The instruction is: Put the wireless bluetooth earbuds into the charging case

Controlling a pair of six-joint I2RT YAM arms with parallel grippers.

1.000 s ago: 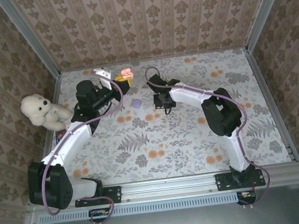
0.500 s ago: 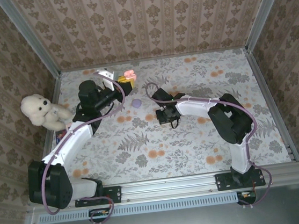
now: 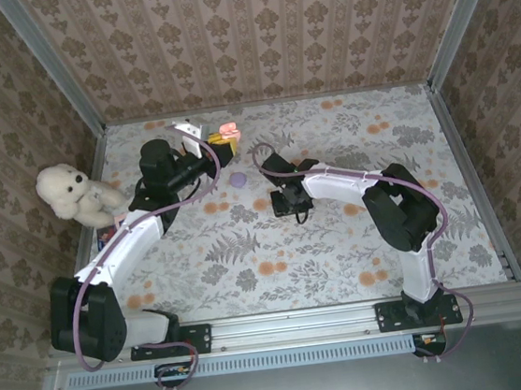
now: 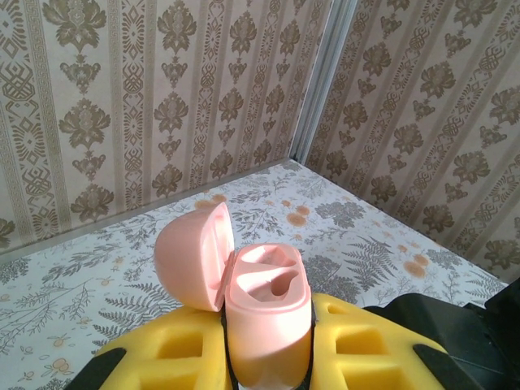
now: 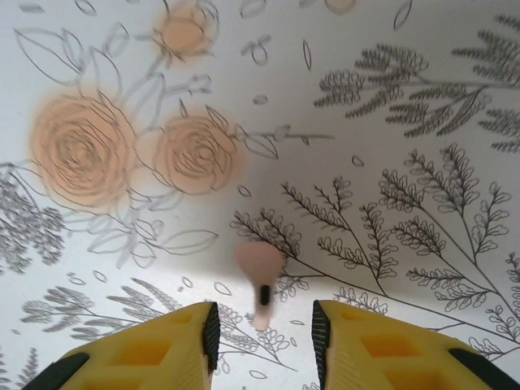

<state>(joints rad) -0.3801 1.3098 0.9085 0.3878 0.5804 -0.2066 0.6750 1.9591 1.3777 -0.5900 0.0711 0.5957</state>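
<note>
My left gripper (image 4: 268, 366) is clenched on the open pink case (image 4: 264, 313), lower centre. My right gripper (image 5: 262, 340) is released, with a pink earbud (image 5: 258, 268) at its tips, lower centre.

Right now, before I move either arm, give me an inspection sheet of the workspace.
Surface: floral-print tabletop, nothing spilled.
Job's things: pink hinged plastic charging case, lid open, sockets look empty, clamped in the left tool; small pink earbud, dark-tipped, between the fingers of the right tool, touching neither.
Clutter: small round lilac plastic pebble on the table between the arms; white plush teddy bear at the left edge.
Tools: left shut on the case; right open, low over the table.
Cables: purple cables along both arms, no snag seen.
Surroundings: patterned wallpaper walls, metal corner posts.
</note>
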